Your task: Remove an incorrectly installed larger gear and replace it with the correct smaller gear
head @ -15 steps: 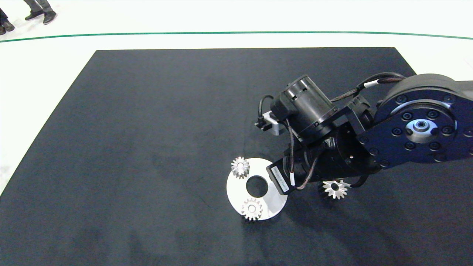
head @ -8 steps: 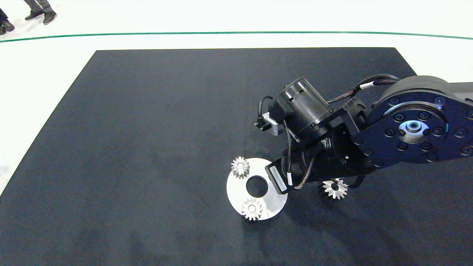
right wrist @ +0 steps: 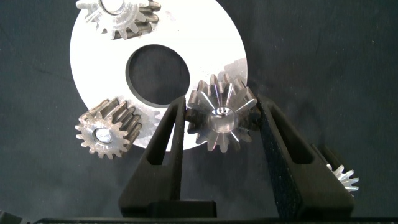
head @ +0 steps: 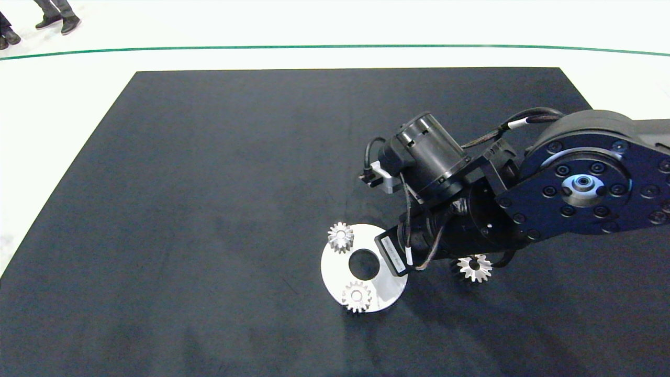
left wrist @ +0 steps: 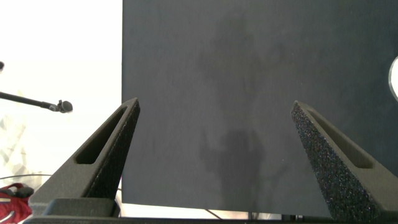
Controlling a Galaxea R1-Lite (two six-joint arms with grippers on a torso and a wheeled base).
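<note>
Right gripper [right wrist: 219, 134] bracketed the star-toothed silver larger gear [right wrist: 222, 119], fingers slightly parted, touching it on both sides

Over the past second the dark right arm has shifted a little lower and leftward in the head view, carrying its right end effector [right wrist: 217, 134] closer over the round silver metal plate [head: 335, 275]; its black wrist label now overlaps the plate's rim further.
</note>
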